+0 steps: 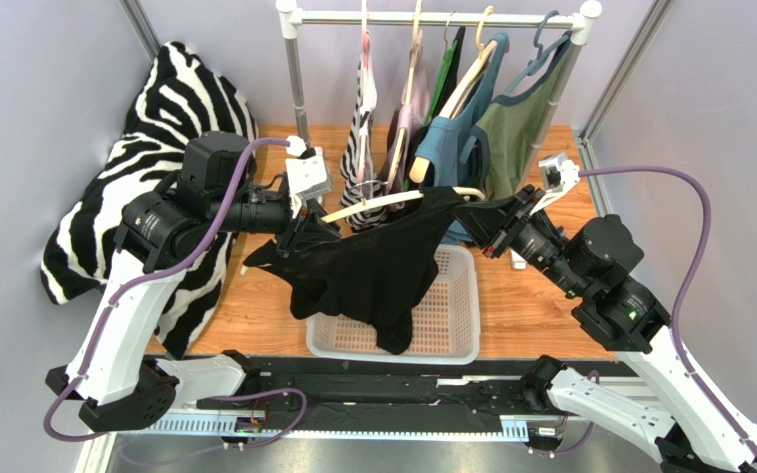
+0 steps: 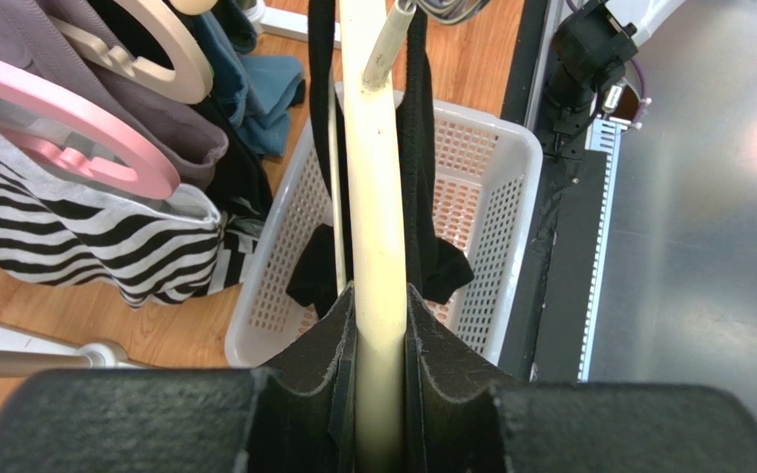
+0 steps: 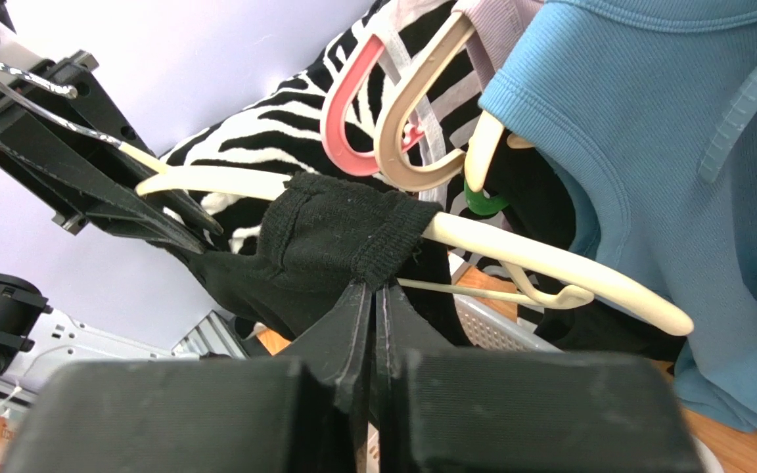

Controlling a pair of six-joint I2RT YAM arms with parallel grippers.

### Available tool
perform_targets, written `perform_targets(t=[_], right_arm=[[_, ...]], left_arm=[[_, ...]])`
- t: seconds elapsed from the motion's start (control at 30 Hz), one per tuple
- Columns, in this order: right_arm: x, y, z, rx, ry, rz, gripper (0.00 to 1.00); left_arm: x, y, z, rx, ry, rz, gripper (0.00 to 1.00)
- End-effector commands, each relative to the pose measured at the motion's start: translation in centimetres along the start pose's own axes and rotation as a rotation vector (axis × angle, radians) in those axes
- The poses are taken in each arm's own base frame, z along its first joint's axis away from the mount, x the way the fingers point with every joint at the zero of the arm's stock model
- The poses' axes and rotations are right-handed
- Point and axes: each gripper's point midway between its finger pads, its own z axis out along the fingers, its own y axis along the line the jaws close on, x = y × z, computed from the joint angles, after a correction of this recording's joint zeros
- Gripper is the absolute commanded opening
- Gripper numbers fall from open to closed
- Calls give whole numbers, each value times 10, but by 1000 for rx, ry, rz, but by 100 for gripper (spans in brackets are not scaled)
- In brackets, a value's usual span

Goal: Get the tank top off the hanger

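The black tank top (image 1: 373, 276) hangs on a cream hanger (image 1: 373, 204), held in the air over the white basket (image 1: 456, 350). My left gripper (image 1: 305, 225) is shut on the hanger's left arm; in the left wrist view the cream hanger (image 2: 378, 197) runs straight out between the pads (image 2: 380, 325), with the tank top's black cloth (image 2: 417, 148) on either side. My right gripper (image 1: 471, 212) is at the hanger's right shoulder. In the right wrist view the right gripper (image 3: 378, 288) is pinched shut on the tank top's strap (image 3: 338, 236), which wraps the hanger (image 3: 550, 266).
A clothes rail (image 1: 432, 18) at the back carries several garments on hangers, among them a striped top (image 1: 361, 128), a blue top (image 1: 447, 148) and a green top (image 1: 516, 128), close behind the held hanger. A zebra-print cushion (image 1: 165, 118) leans at the left wall.
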Motion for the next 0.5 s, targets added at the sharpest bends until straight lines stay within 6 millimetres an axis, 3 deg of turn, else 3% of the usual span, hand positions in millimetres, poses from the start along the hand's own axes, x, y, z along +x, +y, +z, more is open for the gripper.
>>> perform_targets(t=[0.0, 0.03, 0.2, 0.47], right_arm=[[10, -5, 8, 13, 23, 6, 7], [12, -6, 9, 15, 25, 11, 0], [1, -26, -2, 121, -45, -3, 0], [-37, -68, -35, 364, -224, 35, 0]], left_arm=[[-20, -2, -10, -18, -74, 81, 0], [-21, -2, -10, -19, -76, 83, 0], [-18, -2, -12, -33, -69, 90, 0], [-3, -10, -22, -41, -40, 107, 0]])
